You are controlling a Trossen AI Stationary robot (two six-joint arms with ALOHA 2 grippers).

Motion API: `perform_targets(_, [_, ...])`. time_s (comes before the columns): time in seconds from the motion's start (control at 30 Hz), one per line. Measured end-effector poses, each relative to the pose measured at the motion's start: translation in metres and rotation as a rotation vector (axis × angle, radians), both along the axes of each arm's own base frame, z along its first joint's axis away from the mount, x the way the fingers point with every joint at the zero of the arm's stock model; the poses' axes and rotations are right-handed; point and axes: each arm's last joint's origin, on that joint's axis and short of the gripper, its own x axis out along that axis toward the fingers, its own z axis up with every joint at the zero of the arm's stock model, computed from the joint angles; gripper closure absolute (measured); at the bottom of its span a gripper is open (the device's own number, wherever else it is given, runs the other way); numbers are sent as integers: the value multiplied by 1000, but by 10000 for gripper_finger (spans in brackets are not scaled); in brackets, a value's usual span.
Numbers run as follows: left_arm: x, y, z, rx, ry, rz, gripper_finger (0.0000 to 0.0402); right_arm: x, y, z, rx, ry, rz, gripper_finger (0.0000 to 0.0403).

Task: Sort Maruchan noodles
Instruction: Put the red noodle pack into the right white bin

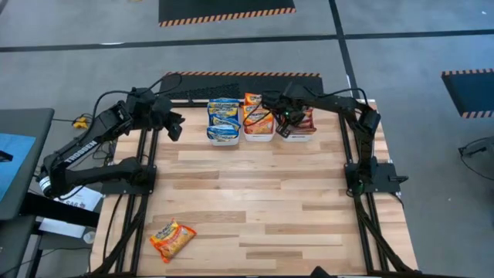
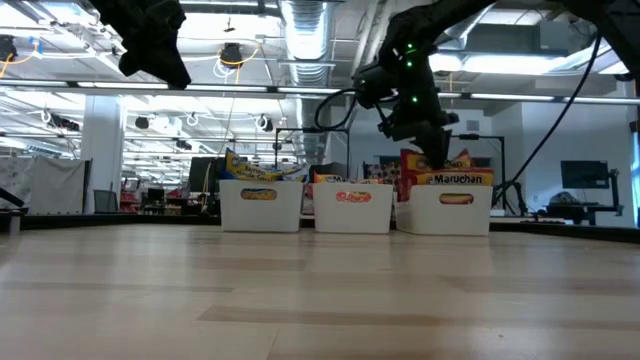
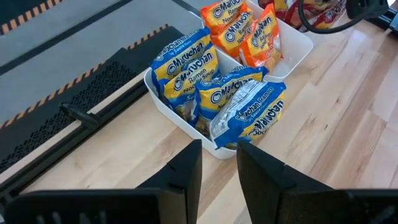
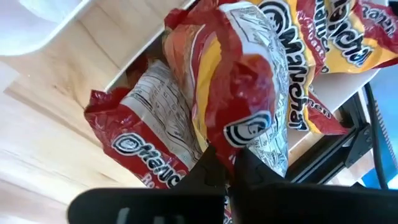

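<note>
Your right claw (image 4: 225,167) pinches a dark red packet (image 4: 239,93) shut, directly over the right tray (image 2: 455,208); lower it straight down before releasing.

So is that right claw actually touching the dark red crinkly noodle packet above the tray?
Touching. The right wrist view shows the right gripper with its jaws pinched shut on the dark red crinkly plastic packet.

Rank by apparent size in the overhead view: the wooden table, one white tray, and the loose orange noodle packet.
1. wooden table
2. white tray holding the blue packets
3. loose orange packet, near the table's front left

The tray and packet look close in size, so their order is unsure.
</note>
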Motion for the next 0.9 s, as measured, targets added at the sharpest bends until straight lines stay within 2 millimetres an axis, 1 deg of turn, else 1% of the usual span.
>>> perform_targets(0.17, [0, 0, 0, 3, 2, -2, 315, -3, -6, 0, 18, -12, -17, 393])
perform_targets(0.3, [0, 0, 0, -1, -1, 2, 315, -7, -15, -1, 46, -48, -44, 393])
perform_targets(0.5, [0, 0, 0, -2, -2, 3, 315, -14, -27, -1, 85, -71, -39, 392])
perform_targets(0.67, [0, 0, 0, -12, -12, 12, 315, -18, -32, -1, 125, -86, -40, 390])
perform_targets(0.77, [0, 0, 0, -11, -12, 12, 315, -19, -32, -1, 141, -73, 20, 373])
perform_targets(0.9, [0, 0, 0, -19, -18, 19, 315, -18, -31, -1, 151, -67, 67, 327])
